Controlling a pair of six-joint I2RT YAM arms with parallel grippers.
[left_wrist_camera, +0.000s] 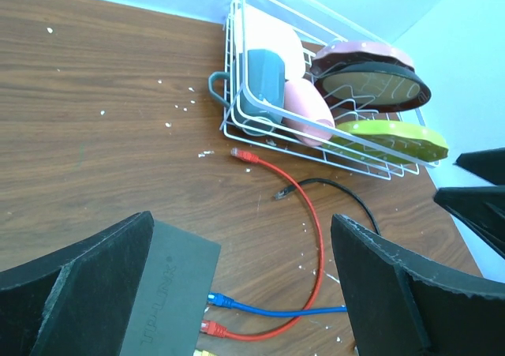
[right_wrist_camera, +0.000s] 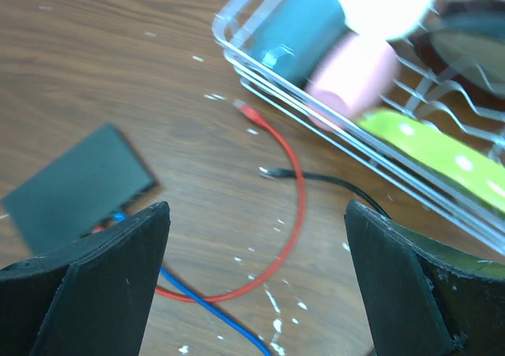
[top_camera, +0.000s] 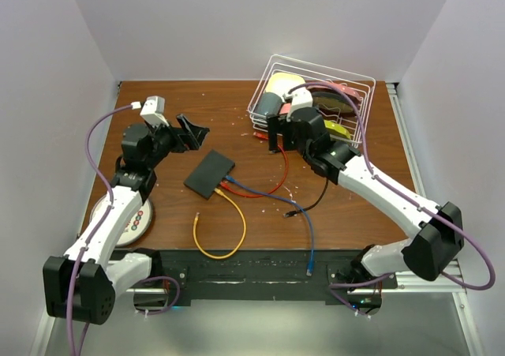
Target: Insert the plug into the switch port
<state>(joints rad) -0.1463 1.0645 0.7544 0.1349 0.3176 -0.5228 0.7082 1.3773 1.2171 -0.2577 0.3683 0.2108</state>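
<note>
Wood table [top_camera: 237, 103]; dish basket [top_camera: 322, 65] well apart from switch [top_camera: 209, 173].

Top external: high, near side of switch [top_camera: 210, 174], looking down. Left wrist: low, close, left of switch, facing across it. Right wrist: close, right of switch, facing toward it. All share switch.
</note>
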